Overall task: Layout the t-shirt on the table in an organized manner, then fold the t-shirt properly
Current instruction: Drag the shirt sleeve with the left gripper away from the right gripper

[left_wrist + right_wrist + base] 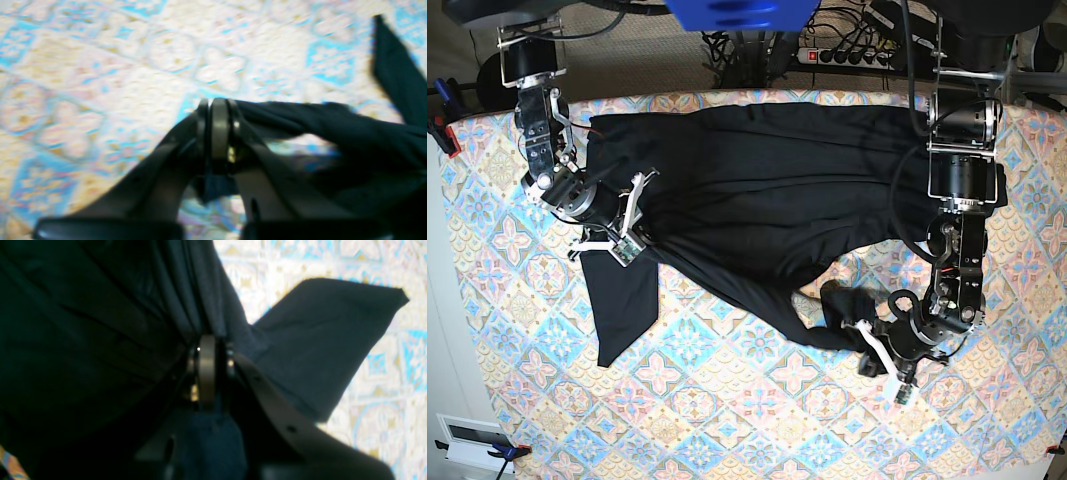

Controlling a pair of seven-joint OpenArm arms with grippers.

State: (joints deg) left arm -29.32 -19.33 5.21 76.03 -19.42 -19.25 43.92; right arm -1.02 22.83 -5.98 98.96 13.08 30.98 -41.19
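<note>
Across the desk (727, 420) the t-shirt (757, 190) lies spread but rumpled, one sleeve toward the left edge. Left pincer (879, 352) and right pincer (627, 225) are each clenched on its fabric. Layout looks unfinished; folding remains.

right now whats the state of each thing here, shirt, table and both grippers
t-shirt: spread loosely, wrinkled, not folded, one sleeve hanging out flat
table: patterned cloth, partly covered by the shirt
left gripper: jaws close together with black fabric pinched between them
right gripper: shut on a bunched fold of the shirt
</note>
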